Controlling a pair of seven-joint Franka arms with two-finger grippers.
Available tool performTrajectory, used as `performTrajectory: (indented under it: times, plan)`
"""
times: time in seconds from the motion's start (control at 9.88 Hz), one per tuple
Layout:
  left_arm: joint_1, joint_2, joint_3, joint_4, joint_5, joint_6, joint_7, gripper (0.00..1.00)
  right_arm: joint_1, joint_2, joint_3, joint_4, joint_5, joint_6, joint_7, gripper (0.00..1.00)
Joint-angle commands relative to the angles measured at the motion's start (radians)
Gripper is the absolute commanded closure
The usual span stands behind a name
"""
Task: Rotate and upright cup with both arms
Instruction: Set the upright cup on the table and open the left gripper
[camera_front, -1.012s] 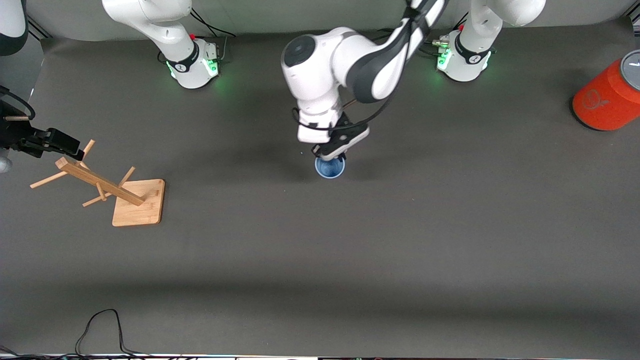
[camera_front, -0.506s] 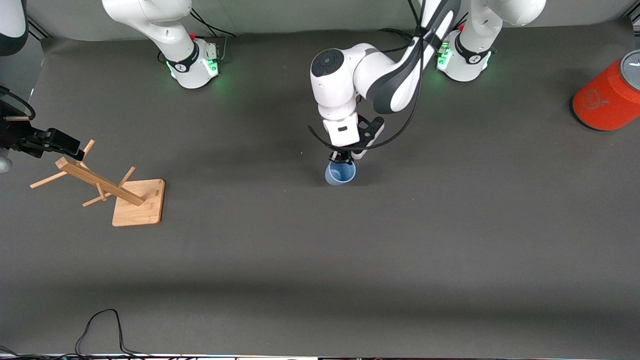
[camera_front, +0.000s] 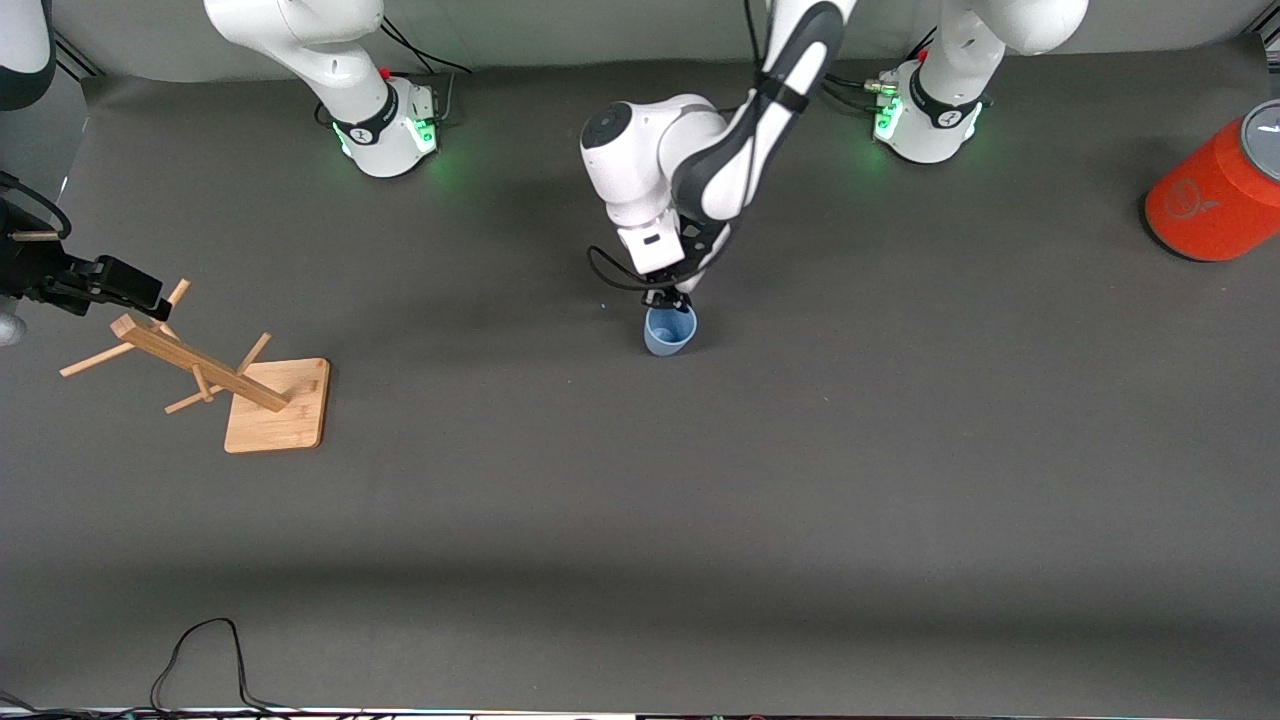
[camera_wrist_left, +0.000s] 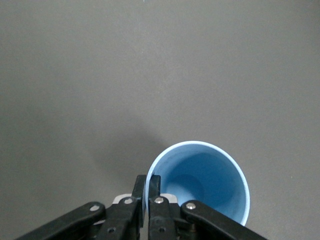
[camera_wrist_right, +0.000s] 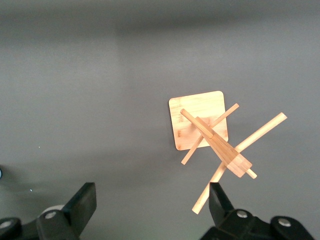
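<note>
The pale blue cup (camera_front: 670, 332) is at the middle of the table with its mouth up. My left gripper (camera_front: 667, 301) comes down from above and is shut on the cup's rim. In the left wrist view one finger is inside the cup (camera_wrist_left: 210, 182) and the other outside, so the left gripper (camera_wrist_left: 149, 184) pinches the wall. Whether the cup's base rests on the mat I cannot tell. My right gripper (camera_front: 120, 285) waits at the right arm's end of the table, over the wooden rack. The right gripper (camera_wrist_right: 152, 200) is open with nothing between its fingers.
A wooden peg rack (camera_front: 275, 405) on a square base leans at the right arm's end, also seen as the rack (camera_wrist_right: 200, 125) in the right wrist view. An orange cylinder with a grey lid (camera_front: 1215, 200) lies at the left arm's end. A black cable (camera_front: 200, 655) loops at the table's near edge.
The left arm's wrist has swung round above the cup while holding its rim. The cup has been lowered and moved a little sideways. The right arm has not moved.
</note>
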Motion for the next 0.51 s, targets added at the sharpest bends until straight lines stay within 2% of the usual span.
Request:
performTrajectory:
  times: [0.0,0.1,0.2,0.3,0.4]
  plan:
    - [-0.015,0.013,0.012,0.006,0.018,-0.003,-0.036,1.0,0.004,-0.017,-0.006,-0.015,0.018,0.002,-0.02,0.0]
    - [-0.013,0.01,0.012,0.006,0.018,-0.003,-0.035,1.0,0.004,-0.017,-0.006,-0.015,0.018,0.002,-0.02,0.0]
    - [-0.012,0.009,0.012,0.007,0.018,-0.003,-0.035,0.96,0.004,-0.017,-0.006,-0.015,0.018,0.002,-0.021,0.0]
    - [-0.013,0.009,0.012,0.009,0.02,-0.003,-0.03,0.74,0.004,-0.017,-0.004,-0.015,0.017,0.002,-0.021,0.0]
    - [-0.01,0.009,0.012,0.015,0.02,-0.007,-0.024,0.59,0.004,-0.017,-0.006,-0.015,0.017,0.002,-0.023,0.0]
